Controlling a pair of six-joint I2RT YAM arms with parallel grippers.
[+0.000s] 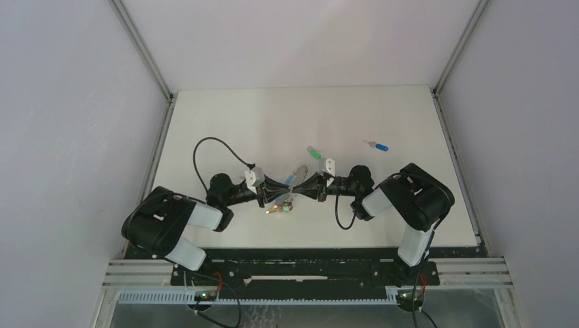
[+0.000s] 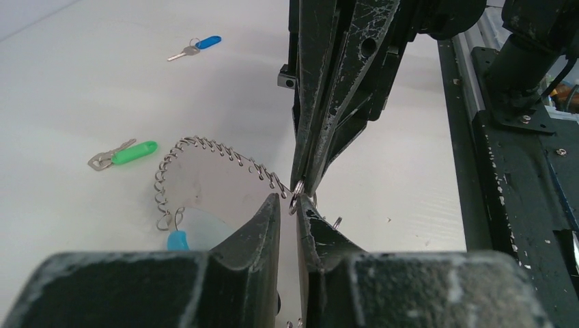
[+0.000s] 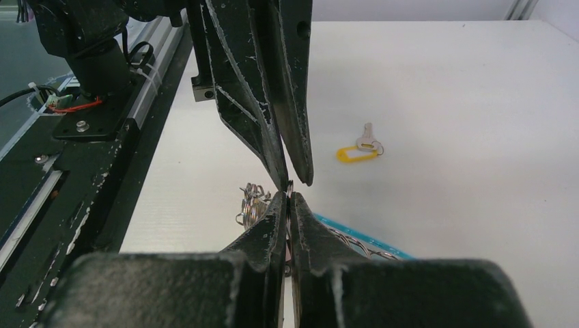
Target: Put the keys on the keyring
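Left gripper (image 2: 289, 205) and right gripper (image 2: 301, 183), tip to tip on the keyring (image 2: 205, 143) at mid-table with only the right clamped, risk its thin wire springing free if either twists, while green key (image 2: 133, 152) and blue key (image 2: 205, 43) lie apart.

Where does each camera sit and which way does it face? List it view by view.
Top external: above and behind the bases, looking down on the table; both arms show, left gripper meeting right gripper.
Left wrist: on the left arm, looking along its own fingers towards the right arm; green key lies left.
Right wrist: on the right arm, looking along its own fingers towards the left arm.
Shared: both wrist views show the grippers tip to tip on the keyring.
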